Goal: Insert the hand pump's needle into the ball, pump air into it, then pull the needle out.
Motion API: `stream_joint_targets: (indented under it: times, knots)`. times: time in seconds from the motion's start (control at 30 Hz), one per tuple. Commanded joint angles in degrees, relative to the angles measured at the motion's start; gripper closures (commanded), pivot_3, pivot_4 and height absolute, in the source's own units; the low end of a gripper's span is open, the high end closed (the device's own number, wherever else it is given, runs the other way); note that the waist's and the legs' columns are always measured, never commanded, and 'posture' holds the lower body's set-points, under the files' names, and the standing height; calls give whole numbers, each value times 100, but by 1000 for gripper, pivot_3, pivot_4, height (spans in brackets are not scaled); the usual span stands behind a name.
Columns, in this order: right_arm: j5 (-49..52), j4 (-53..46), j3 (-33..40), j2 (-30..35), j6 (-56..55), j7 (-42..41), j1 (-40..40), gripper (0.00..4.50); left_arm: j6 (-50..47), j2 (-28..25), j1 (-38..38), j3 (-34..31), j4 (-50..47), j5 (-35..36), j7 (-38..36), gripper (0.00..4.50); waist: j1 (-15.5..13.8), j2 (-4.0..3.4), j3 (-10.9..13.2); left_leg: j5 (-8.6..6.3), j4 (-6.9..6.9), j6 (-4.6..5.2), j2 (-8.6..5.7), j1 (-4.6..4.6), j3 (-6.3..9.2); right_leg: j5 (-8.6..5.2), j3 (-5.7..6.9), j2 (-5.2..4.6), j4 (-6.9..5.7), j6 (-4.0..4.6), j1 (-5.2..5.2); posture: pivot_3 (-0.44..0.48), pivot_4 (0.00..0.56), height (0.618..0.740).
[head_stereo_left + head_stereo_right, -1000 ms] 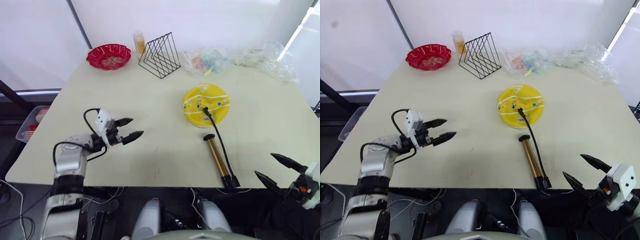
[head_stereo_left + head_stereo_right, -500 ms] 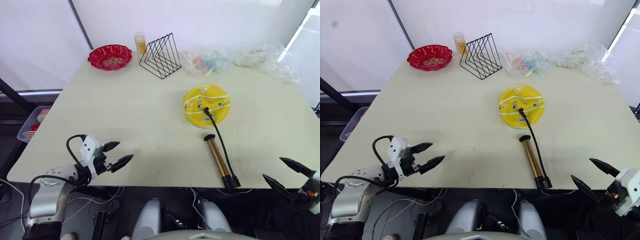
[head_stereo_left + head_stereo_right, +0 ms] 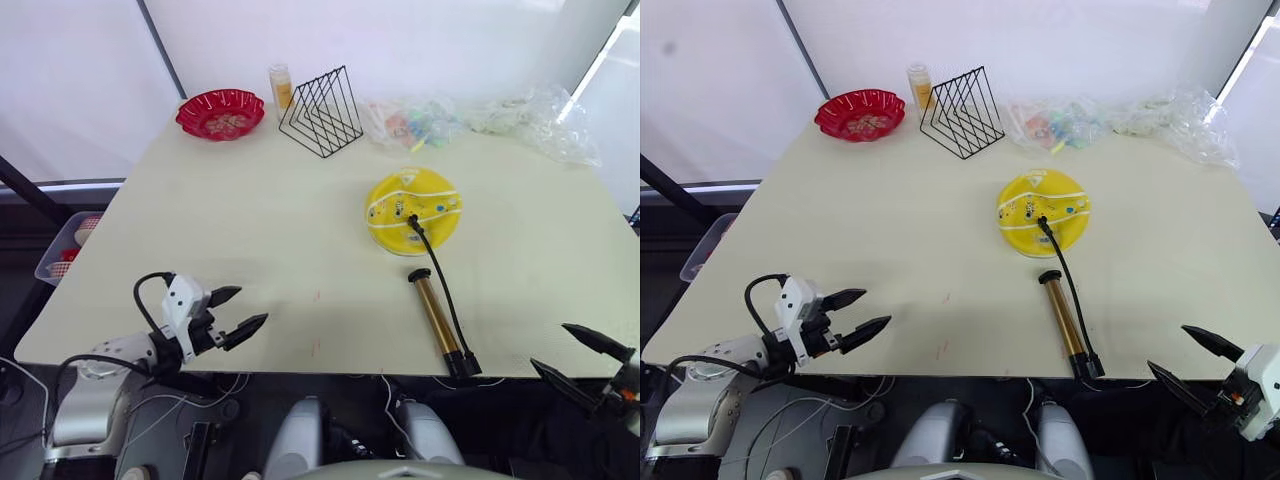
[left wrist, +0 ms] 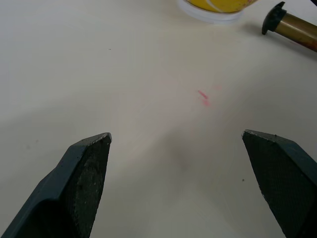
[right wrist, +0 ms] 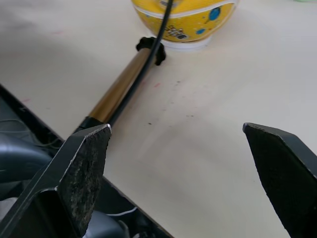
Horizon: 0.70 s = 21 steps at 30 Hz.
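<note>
Since a second ago, both arms have pulled back toward the near edge of the tabletop [image 3: 250, 230]: the left gripper [image 3: 236, 312], which had been over the surface left of centre, now hovers at the near-left edge, and the right gripper [image 3: 583, 358] has dropped lower, off the near-right corner. Both grippers have their black fingers spread wide apart and hold nothing. The hand pump [image 3: 437, 318], a gold-bronze cylinder with black end caps, lies flat near the front edge, right of centre, its T-handle end pointing away from the table's rim. Its thin black hose [image 3: 440, 280] runs alongside the cylinder and up onto a yellow ball [image 3: 412, 208] sitting on a white ring just beyond the pump. The hose end rests on top of the ball; the needle itself is too small to make out. Along the far edge sit a red bowl [image 3: 219, 112], a black wire rack [image 3: 320, 110] and crumpled clear plastic bags [image 3: 480, 118].
</note>
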State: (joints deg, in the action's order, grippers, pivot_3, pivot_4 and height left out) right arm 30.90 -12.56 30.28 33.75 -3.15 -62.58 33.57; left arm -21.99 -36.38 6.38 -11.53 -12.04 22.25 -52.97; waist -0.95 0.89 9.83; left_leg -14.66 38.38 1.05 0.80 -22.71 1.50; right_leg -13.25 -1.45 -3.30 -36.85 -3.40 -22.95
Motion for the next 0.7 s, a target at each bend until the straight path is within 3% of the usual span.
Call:
stream_joint_targets:
  times: [0.03,0.37,0.5,0.7]
  knots:
    - [175,-259,142,117,-25,-177,133,0,-491,0,-333,384,-581,125,210,42,12,0,0,0,0,0,0,0,-1,0,-1,0,0,-1,0,0,150,740]
    - [255,-586,99,121,69,-155,143,0,-1997,429,-1382,1491,-1056,239,955,42,22,-5,-3,0,0,0,-10,2,0,1,-7,21,-1,0,0,0,150,740]
    - [274,-802,47,124,127,-78,80,0,-2595,1091,-1873,1752,-868,330,1555,42,15,-4,-2,0,2,0,-17,1,1,1,-8,21,-1,0,1,0,150,740]
    - [317,-986,62,163,287,-29,43,0,-2886,1761,-2483,2395,-447,138,1892,42,21,-4,-3,1,5,0,-23,-2,3,3,-6,25,-1,0,3,0,150,740]
